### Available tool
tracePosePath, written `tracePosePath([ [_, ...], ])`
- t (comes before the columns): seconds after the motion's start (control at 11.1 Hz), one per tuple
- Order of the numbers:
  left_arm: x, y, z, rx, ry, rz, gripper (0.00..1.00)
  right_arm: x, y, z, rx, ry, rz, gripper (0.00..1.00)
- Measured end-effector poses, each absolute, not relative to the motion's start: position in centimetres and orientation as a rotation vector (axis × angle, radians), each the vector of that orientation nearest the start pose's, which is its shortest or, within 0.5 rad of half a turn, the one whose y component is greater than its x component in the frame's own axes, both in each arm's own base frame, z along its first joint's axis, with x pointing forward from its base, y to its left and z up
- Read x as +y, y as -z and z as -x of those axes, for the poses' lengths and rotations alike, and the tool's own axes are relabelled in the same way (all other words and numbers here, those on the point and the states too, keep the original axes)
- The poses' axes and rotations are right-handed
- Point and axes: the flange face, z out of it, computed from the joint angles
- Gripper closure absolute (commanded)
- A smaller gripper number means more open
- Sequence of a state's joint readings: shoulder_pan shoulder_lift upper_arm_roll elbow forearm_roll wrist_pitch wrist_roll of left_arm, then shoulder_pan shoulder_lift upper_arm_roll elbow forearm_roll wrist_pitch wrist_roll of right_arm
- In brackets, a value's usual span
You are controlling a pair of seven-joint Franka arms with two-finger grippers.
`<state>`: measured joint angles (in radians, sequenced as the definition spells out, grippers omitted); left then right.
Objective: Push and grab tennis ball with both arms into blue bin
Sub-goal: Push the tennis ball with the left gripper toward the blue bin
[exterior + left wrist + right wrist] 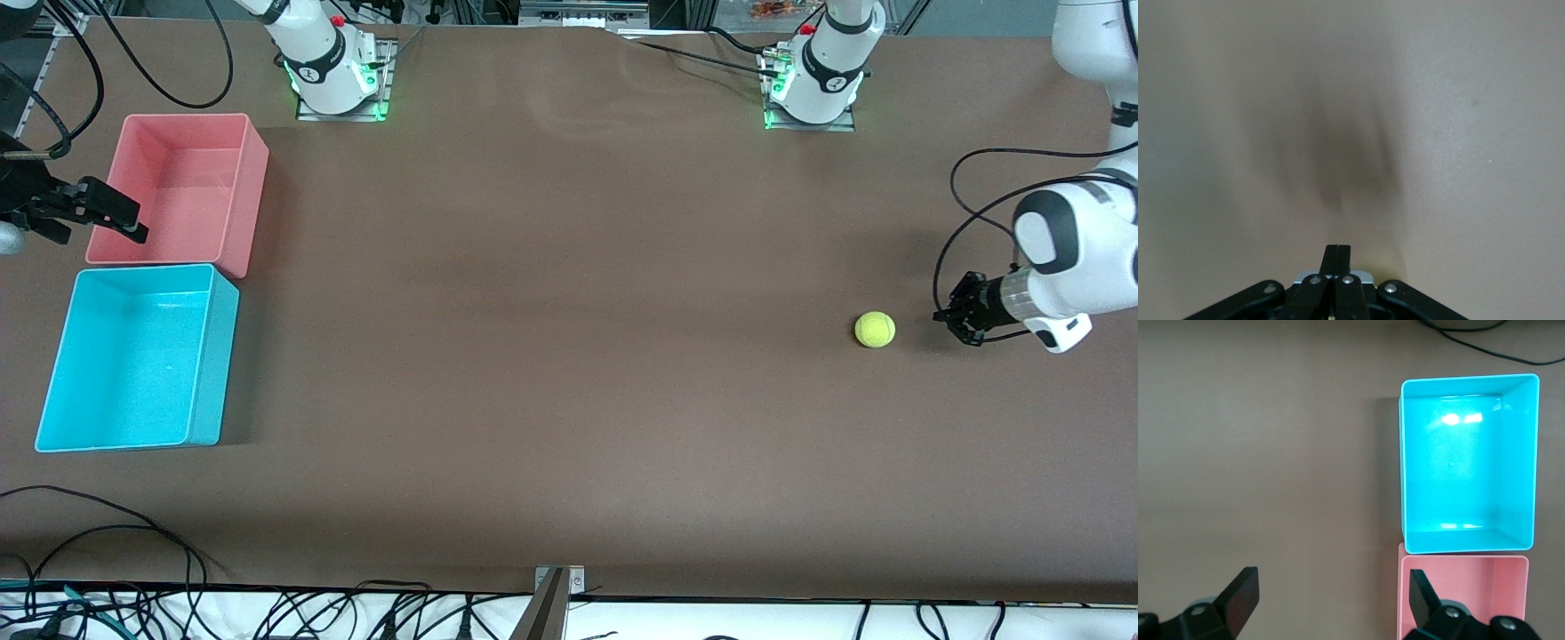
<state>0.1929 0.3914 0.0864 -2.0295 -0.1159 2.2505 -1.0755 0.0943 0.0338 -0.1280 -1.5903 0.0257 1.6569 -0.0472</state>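
Note:
The tennis ball (875,329) lies on the brown table toward the left arm's end. My left gripper (944,316) is low over the table right beside the ball, a small gap apart, fingers shut and empty. Its wrist view shows the shut fingertips (1338,253) over bare table, and the ball is out of that view. The blue bin (216,356) stands at the right arm's end, empty; it also shows in the right wrist view (1402,453). My right gripper (93,227) hangs wide open and empty over the outer edge of the pink bin (253,191); in its own view it (1331,597) has nothing between the fingers.
The pink bin (1403,600) stands against the blue bin, farther from the front camera, and is empty. Black cables (107,533) lie along the table's front edge. A cable loop (960,204) hangs by the left arm.

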Motion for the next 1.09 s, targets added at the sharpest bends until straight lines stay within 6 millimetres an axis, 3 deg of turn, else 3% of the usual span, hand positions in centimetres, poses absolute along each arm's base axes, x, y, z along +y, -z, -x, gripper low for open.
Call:
tracePosePath([
  [0.18, 13.2, -21.4, -55.1, -2.062, -0.235, 2.336, 1.00, -1.6, -60.4, -57.2, -0.018, 0.053, 3.121, 0.00],
  [0.36, 12.7, -20.1, -54.6, -2.072, -0.231, 2.323, 1.00, -1.6, -60.4, -57.2, -0.018, 0.053, 3.121, 0.00],
  [0.9, 13.3, -19.0, -54.5, -2.100, -0.166, 2.321, 1.00, -1.6, -60.4, -57.2, -0.018, 0.053, 3.121, 0.00],
  [1.09, 10.9, -18.9, -55.1, -2.144, -0.168, 2.274, 1.00, -1.6, -60.4, -57.2, -0.018, 0.053, 3.121, 0.00],
])
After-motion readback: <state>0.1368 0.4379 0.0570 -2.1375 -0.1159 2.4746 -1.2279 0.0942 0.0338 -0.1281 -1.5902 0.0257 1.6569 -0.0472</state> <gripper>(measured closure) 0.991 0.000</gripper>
